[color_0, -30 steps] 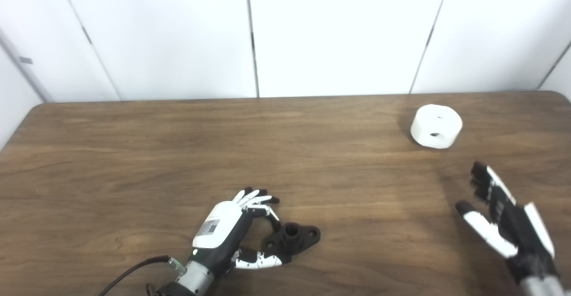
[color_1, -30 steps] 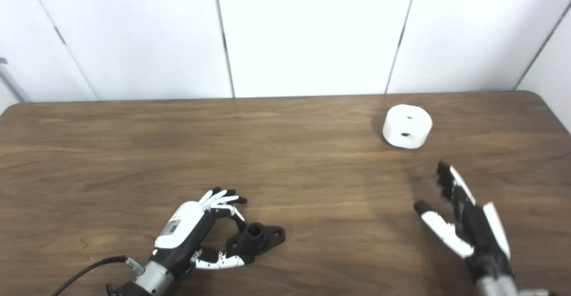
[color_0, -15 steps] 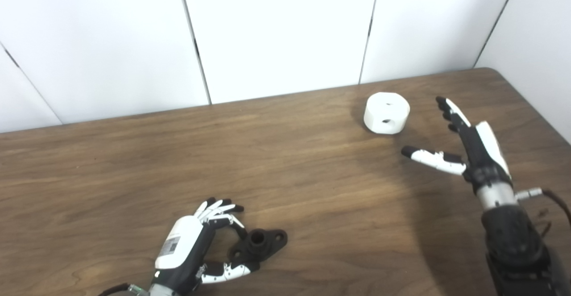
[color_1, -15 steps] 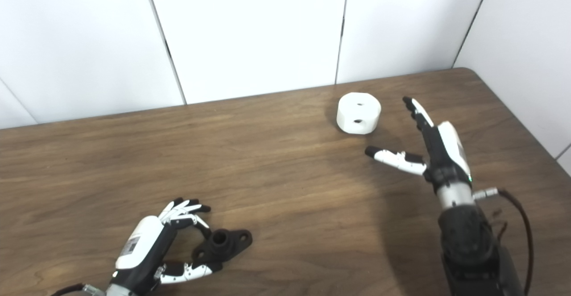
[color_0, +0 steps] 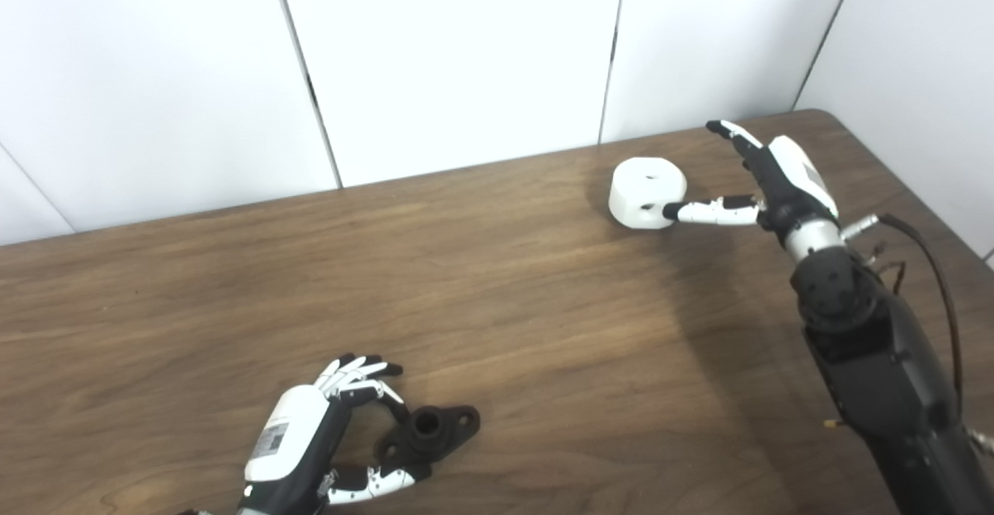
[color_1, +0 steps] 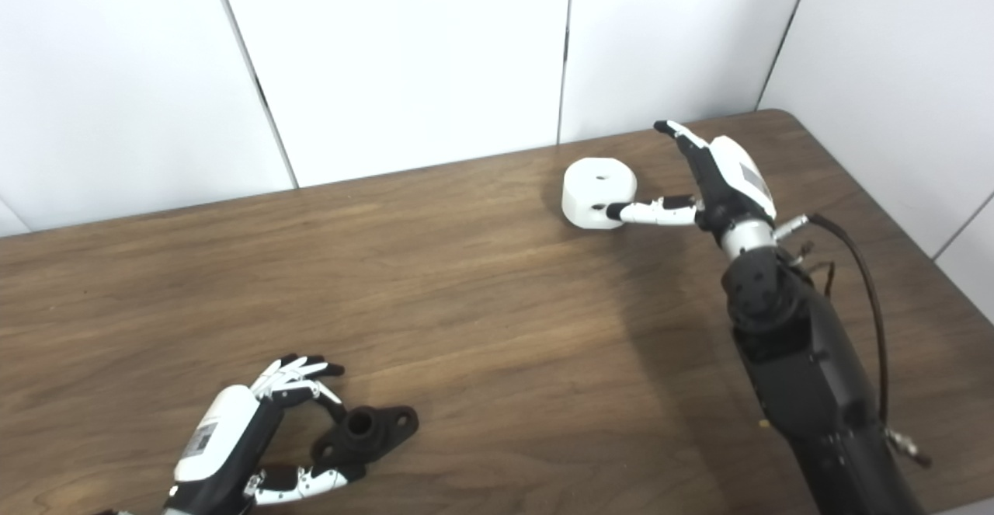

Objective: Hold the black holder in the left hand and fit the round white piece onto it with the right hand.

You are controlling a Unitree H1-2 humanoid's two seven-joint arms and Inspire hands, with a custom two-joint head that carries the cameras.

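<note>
The black holder (color_0: pixel 431 431) lies flat on the wooden table (color_0: pixel 505 305) near the front left edge, its socket facing up. My left hand (color_0: pixel 311 437) curls around its left end, fingers on the far side and thumb on the near side, touching it. The round white piece (color_0: pixel 644 196) stands at the back right of the table, with one small hole on top and one in its side. My right hand (color_0: pixel 776 185) is open just to its right. The thumb tip is in front of the piece's right side, and the fingers stretch past it toward the wall.
White wall panels (color_0: pixel 466 57) stand close behind the table's far edge. The table's rounded back right corner (color_0: pixel 823 115) lies just beyond my right hand. A black cable (color_0: pixel 940 266) loops off the right forearm. Bare wood spans the stretch between the two hands.
The camera has swung to the right. My right hand has reached forward and left until its thumb is close to the white piece. The left hand and the holder keep the same pose.
</note>
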